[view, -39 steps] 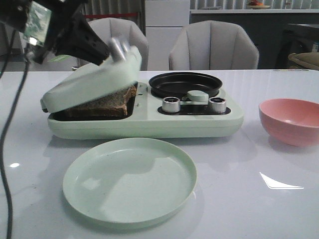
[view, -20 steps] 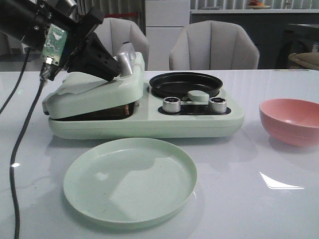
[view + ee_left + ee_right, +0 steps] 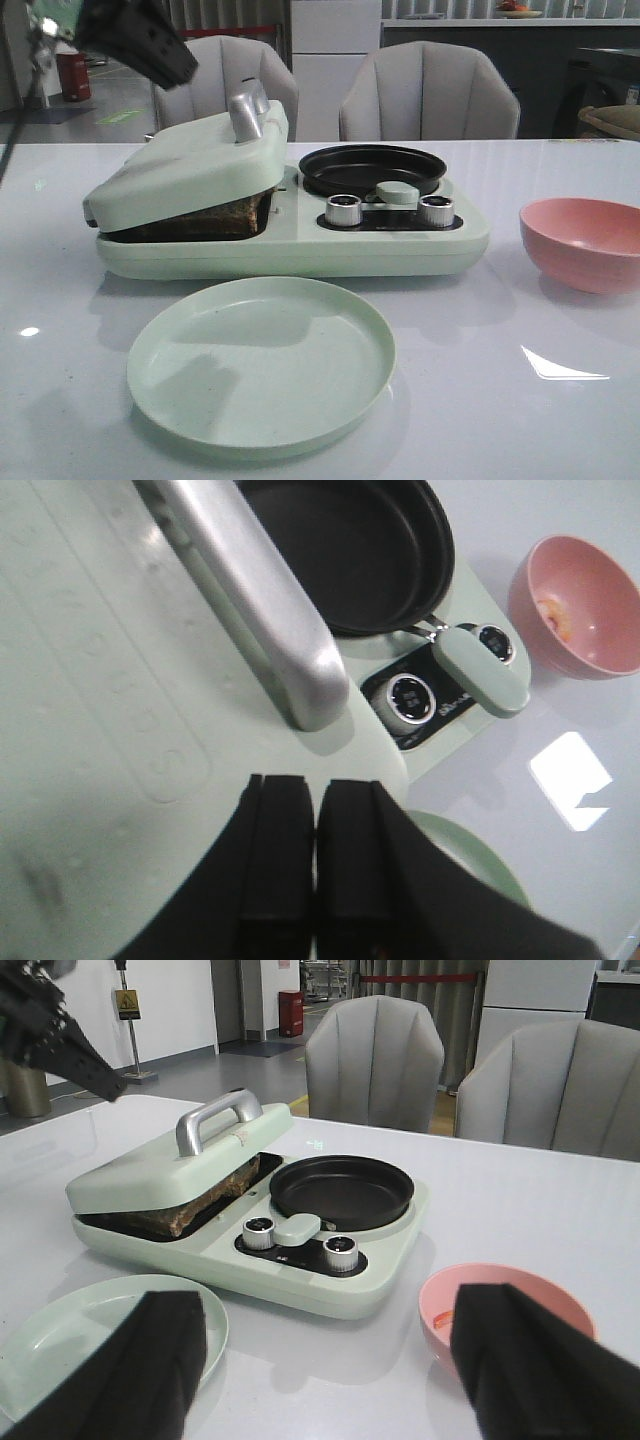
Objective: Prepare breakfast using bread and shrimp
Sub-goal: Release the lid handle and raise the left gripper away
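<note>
Left pincer (image 3: 315,855) closed, empty.

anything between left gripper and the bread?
Yes. The press lid rests tilted on the bread, covering its top; only the slices' edge shows in the gap. The left gripper, shut, is above the lid near its handle.

We see the bread (image 3: 205,215) lying flat in the left-hand bay of the pale green breakfast maker (image 3: 300,245), its dark brown toasted edge showing through the gap under the tilted lid (image 3: 185,165) that rests on top of it. The shrimp (image 3: 553,615) shows as a small pale orange piece inside the pink bowl (image 3: 600,650), which stands on the counter (image 3: 500,380) well to the right of the bread.
</note>
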You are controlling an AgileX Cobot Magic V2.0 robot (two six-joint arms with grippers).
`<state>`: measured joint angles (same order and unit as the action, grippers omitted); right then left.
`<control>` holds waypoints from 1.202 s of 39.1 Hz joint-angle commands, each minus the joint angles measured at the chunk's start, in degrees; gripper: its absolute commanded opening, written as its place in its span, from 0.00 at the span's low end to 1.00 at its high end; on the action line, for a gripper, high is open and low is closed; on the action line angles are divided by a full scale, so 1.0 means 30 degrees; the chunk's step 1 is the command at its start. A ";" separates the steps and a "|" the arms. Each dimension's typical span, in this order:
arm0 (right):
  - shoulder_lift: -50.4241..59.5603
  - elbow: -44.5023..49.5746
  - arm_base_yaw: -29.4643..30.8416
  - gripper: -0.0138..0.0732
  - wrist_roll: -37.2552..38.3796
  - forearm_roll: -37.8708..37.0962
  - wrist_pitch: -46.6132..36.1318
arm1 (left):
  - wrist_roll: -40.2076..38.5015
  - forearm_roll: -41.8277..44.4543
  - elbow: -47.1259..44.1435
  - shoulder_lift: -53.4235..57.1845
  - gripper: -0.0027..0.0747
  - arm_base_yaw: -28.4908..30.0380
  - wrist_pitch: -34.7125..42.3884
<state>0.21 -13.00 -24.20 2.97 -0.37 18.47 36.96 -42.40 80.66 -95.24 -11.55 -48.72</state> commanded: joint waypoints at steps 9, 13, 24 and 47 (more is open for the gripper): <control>-0.0228 -0.0508 0.0086 0.85 -0.0074 -0.0211 -0.1632 | -0.6243 0.9874 0.0861 0.6143 0.19 -0.0128 0.0912; -0.0228 -0.0508 0.0086 0.85 -0.0074 -0.0211 -0.1632 | -0.6635 1.1048 0.0139 0.7796 0.19 -0.0128 0.1062; -0.0228 -0.0508 0.0086 0.85 -0.0074 -0.0211 -0.1632 | -0.8687 1.2755 -0.5098 1.3109 0.19 -0.0128 0.3859; -0.0228 -0.0508 0.0086 0.85 -0.0074 -0.0211 -0.1632 | -0.9417 1.2582 -1.3486 2.3756 0.19 -0.0128 0.4882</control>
<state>0.21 -13.00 -24.20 2.97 -0.37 18.47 9.64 -3.89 41.65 -27.71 -11.55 -39.30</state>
